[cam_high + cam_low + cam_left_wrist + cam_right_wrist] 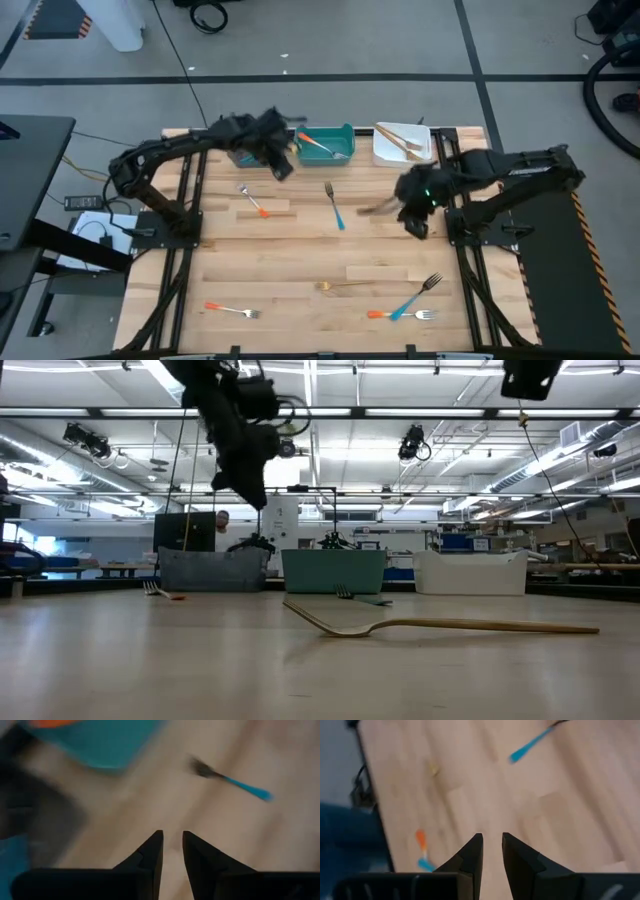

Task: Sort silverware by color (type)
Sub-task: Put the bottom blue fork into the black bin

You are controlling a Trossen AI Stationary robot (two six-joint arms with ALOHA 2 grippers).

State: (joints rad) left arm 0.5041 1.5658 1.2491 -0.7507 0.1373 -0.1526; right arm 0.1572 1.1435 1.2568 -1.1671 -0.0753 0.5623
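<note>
Six forks lie loose on the worktop [300, 290], so sorting looks only partly done. At the back edge sit three bins: a grey bin [240, 157] mostly hidden under the left arm, a teal bin [345, 133] w/ an orange-handled fork [316, 143] in it, and a white bin [385, 152] w/ gold forks [403, 141] inside, so each bin seems meant for one colour. Still out: a blue fork [334, 206] mid-worktop, an orange fork [253, 201] to its left, a gold fork [352, 284] toward the front, another orange fork [228, 309] front-left, plus a crossed blue fork [418, 295] and orange fork [398, 314] front-right. Left gripper [281, 163] hangs above the worktop just in front of the grey and teal bins; its jaws are nearly closed w/ a narrow gap and nothing between them, prob. because it has no fork in hand, and its wrist cam looks toward the blue fork. Right gripper [415, 222] is right of centre, raised off the wood, jaws likewise almost closed and empty, pointing at bare boards. Next move, I'd guess: either arm drops to the nearest loose fork, jaws widening first since the handles lie flat and thin.
</note>
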